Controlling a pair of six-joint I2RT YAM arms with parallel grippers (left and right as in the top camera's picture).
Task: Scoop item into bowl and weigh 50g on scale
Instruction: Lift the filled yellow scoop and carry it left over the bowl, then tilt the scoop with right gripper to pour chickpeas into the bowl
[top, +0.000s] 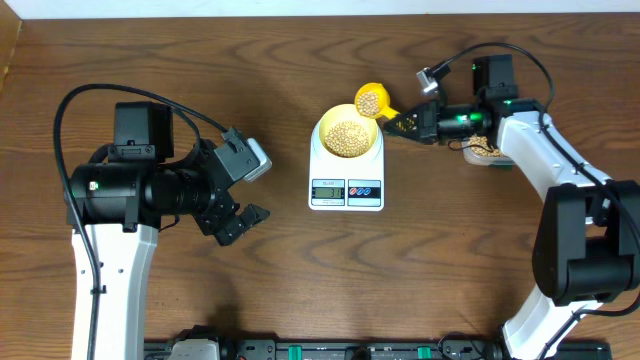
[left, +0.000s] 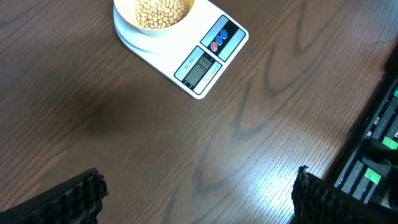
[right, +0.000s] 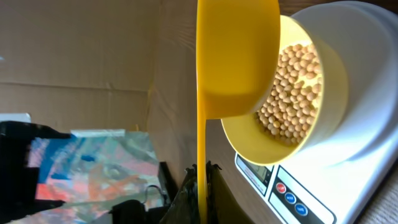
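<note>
Wood table (top: 300, 280) — yellow spoon (right: 236, 56), clear tub (top: 472, 157) (mostly hidden).

The surface (left: 261, 124) is dark brown wood with a clear grain, smooth and faintly glossy where light pools on it. The scale (left: 200, 67) looks like smooth white plastic with a soft sheen. The bowl (right: 249, 137) and the spoon (right: 236, 56) look like smooth plastic too, the bowl pale yellow and half matt, the spoon brighter and glossier. The beans (right: 292, 93) are tan, dry and matt, while the black fingers (left: 68, 199) seen from the left wrist are matt and rough, covered in small bumps like rubber.
</note>
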